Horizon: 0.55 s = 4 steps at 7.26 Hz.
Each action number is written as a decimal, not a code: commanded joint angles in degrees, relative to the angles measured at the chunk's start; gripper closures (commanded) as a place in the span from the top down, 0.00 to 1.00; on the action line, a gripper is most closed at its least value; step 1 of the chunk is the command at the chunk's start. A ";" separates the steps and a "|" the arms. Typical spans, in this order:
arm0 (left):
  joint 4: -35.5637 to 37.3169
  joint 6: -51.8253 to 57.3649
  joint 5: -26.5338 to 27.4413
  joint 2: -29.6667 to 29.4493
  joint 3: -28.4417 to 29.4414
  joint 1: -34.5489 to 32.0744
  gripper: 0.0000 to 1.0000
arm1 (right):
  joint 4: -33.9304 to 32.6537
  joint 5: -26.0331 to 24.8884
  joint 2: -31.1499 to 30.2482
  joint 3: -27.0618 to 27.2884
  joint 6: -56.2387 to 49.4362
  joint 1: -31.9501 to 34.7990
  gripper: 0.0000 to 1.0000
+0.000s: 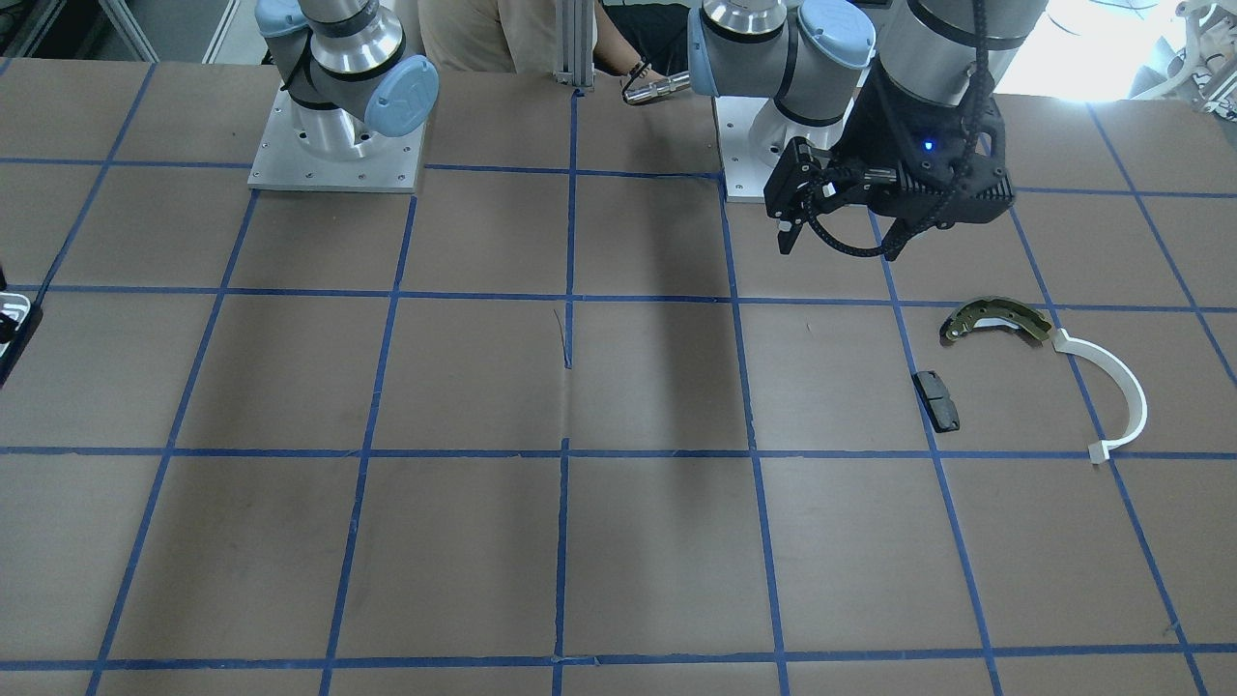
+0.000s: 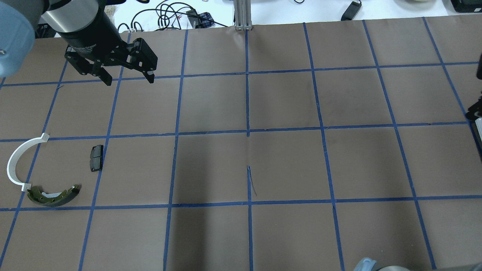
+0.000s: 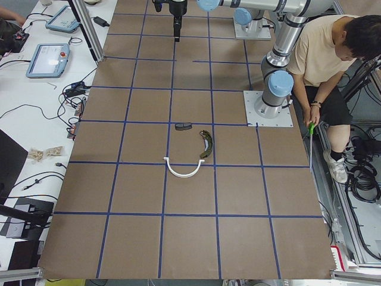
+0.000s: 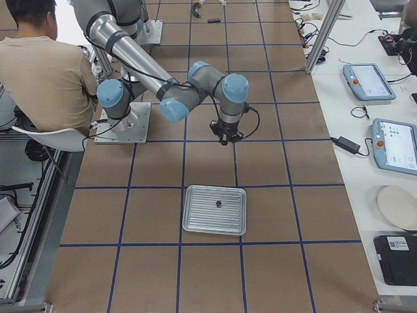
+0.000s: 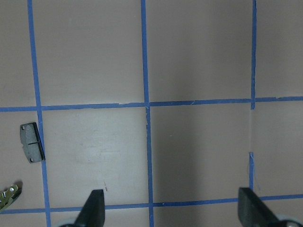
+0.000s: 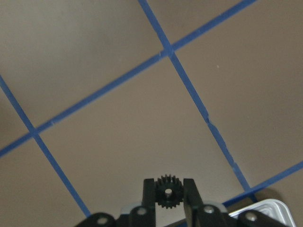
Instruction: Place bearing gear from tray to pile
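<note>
My right gripper (image 6: pixel 168 185) is shut on a small black toothed bearing gear (image 6: pixel 168 194) and holds it above the brown table. A corner of the silvery tray (image 6: pixel 267 208) shows just below it. In the exterior right view this gripper (image 4: pixel 227 138) hangs a little beyond the tray (image 4: pixel 195 222). The pile lies far off on my left: an olive-gold brake shoe (image 2: pixel 54 196), a white plastic arc (image 2: pixel 15 160) and a black pad (image 2: pixel 96 158). My left gripper (image 2: pixel 129 81) is open and empty, raised beyond the pile.
A small dark part (image 4: pixel 219 203) lies in the tray. Blue tape lines grid the table. A seated person (image 4: pixel 45 65) is behind the arm bases. Tablets (image 4: pixel 394 143) and cables lie on the side bench.
</note>
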 commanded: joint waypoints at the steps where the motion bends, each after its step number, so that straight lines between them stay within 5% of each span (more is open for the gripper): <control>1: 0.06 0.07 -0.08 -0.11 0.11 0.03 1.00 | 1.61 0.62 -3.91 1.97 32.40 17.89 0.00; 4: 0.06 0.07 -0.08 -0.11 0.11 0.03 1.00 | -7.48 0.89 1.86 1.45 76.39 38.57 0.00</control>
